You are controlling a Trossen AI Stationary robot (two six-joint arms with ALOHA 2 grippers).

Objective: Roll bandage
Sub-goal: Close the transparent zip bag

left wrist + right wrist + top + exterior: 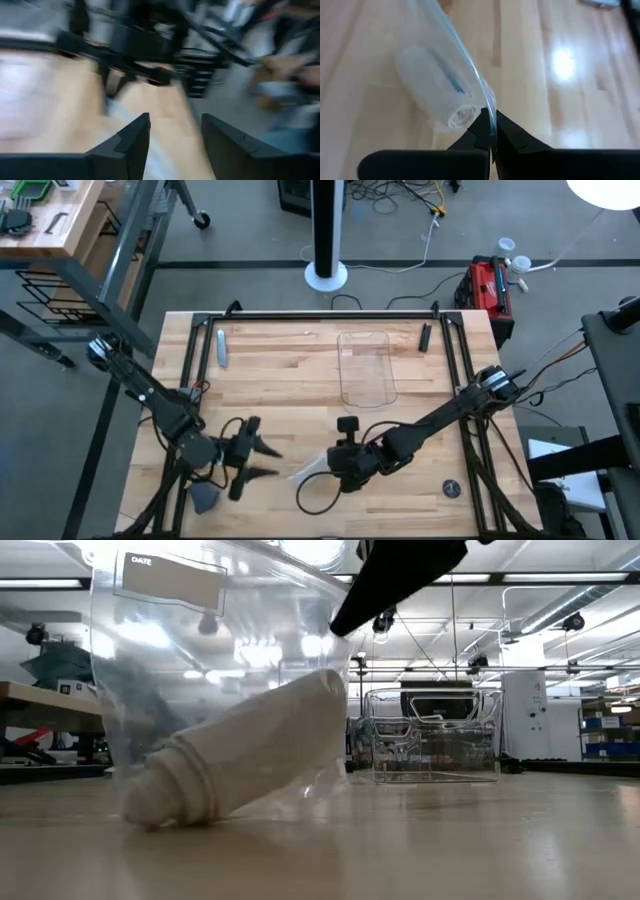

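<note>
Going from the left side of the worktop [300, 370] to the right, the left tool [262, 460] comes first. It is near the front edge with its fingers spread wide apart and nothing between them. A small grey scrap [204, 498] lies close to the front left corner, just beside this arm.

Next, near the middle of the front edge, is the bandage [235, 762]. It is a whitish roll tilted with one end at the worktop and the other raised, inside a clear bag [180, 650]. The right tool [491, 131] has its fingers pressed together on the thin edge of the bag, not on the roll itself.

I judge that the bandage is light and soft, so it will give under pressure and may unroll if it is pulled by one end. The bag looks thin and slippery, so the roll can slide out or swing. A better hold is across the body of the roll, with gentle force.

Further to the back stands a clear tray [366, 367], well apart from both tools. A small dark disc [452, 489] lies near the front right corner. There is free wood between the tools and the tray, but the front edge is near, so movement toward it has little room.
</note>
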